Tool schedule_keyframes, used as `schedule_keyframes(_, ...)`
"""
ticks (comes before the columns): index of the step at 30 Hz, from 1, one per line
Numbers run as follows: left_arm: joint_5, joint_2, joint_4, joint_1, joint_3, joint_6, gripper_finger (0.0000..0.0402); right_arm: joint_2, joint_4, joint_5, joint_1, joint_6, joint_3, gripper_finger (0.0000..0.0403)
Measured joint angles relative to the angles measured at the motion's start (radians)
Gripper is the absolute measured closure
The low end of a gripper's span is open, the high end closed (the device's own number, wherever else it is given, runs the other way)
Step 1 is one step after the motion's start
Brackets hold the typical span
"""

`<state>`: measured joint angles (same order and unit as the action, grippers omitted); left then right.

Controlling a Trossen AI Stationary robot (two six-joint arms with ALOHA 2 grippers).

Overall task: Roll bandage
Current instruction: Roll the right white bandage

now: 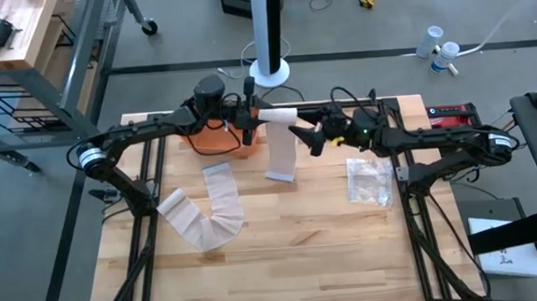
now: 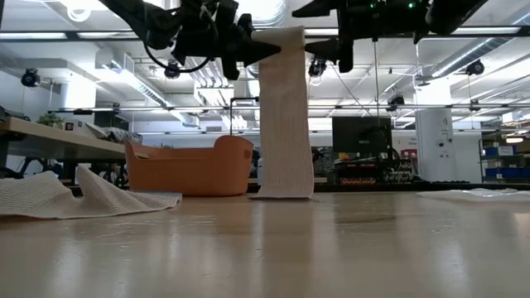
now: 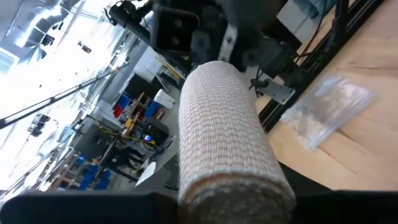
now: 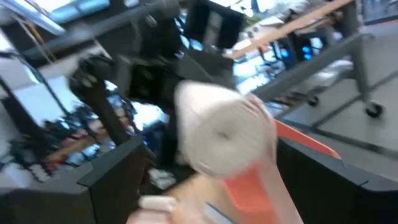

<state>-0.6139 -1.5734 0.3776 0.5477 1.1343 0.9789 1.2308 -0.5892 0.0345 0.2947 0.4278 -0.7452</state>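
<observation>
Nearest you in the high view lies a loose bandage (image 1: 204, 216), folded in a crooked U on the wooden table (image 1: 303, 260), well apart from the one being rolled. Farther back, the roll (image 1: 278, 115) is held in the air with its long axis lying across the table from left to right, and its free strip (image 1: 281, 154) hangs down to the wood in front of an orange basket (image 1: 219, 139). You have the left gripper (image 1: 248, 114) at the roll's left end and the right gripper (image 1: 307, 131) at its right end, both arms reaching inward from the table's sides; a clear plastic bag (image 1: 368, 180) lies under the right arm. In the low view the strip (image 2: 284, 116) drops straight from the roll and its bottom edge rests on the table beside the basket (image 2: 190, 168). In the left wrist view the fingers clamp the near end of the roll (image 3: 225, 149). In the right wrist view the roll's round end (image 4: 224, 134) faces the camera; whether those fingers grip it I cannot tell. No writing is readable.
</observation>
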Motion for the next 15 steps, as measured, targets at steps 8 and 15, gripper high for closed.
schedule_keyframes(8, 0.005, 0.0, 0.004, -0.001, 0.0, 0.008, 0.031, 0.002, 0.055, -0.009, 0.029, 0.078, -0.049, 0.0059)
schedule_keyframes(15, 0.011, -0.001, 0.001, -0.005, 0.0, 0.004, 0.0306, 0.003, 0.106, 0.001, 0.072, 0.011, -0.06, 0.0059)
